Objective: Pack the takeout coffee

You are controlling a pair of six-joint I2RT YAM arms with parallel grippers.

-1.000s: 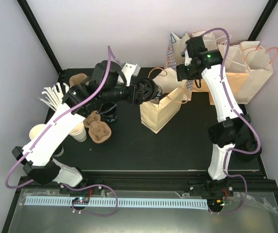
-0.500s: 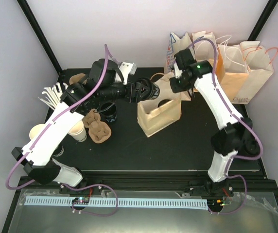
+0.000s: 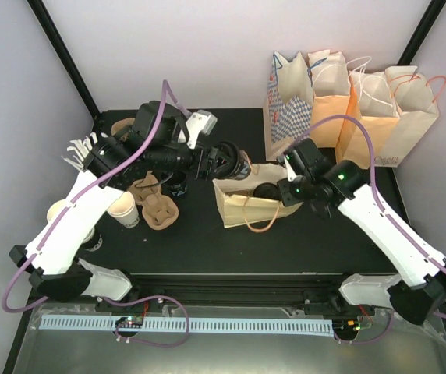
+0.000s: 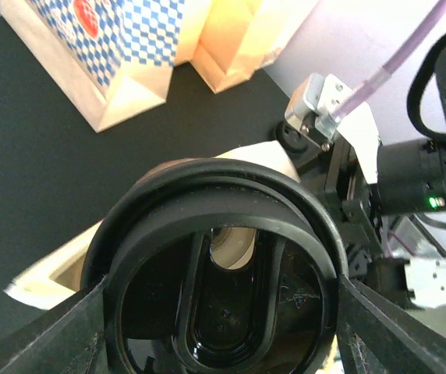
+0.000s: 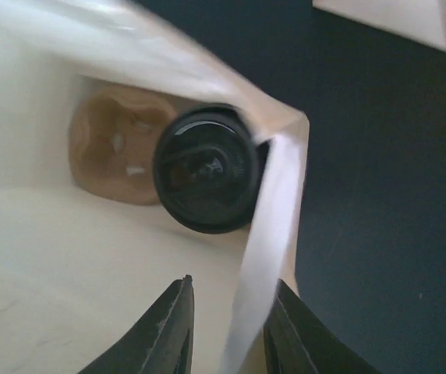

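Left wrist view: lidded cup (image 4: 223, 312) in left jaws, body hidden; right jaws open around bag (image 5: 266, 226) wall.

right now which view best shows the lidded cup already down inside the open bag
The right wrist view: it looks straight into the open bag, with the cup's black lid next to a brown carrier. The top external view shows that lid only as a small dark disc. The left wrist view doesn't show it; the held lid blocks the bag.
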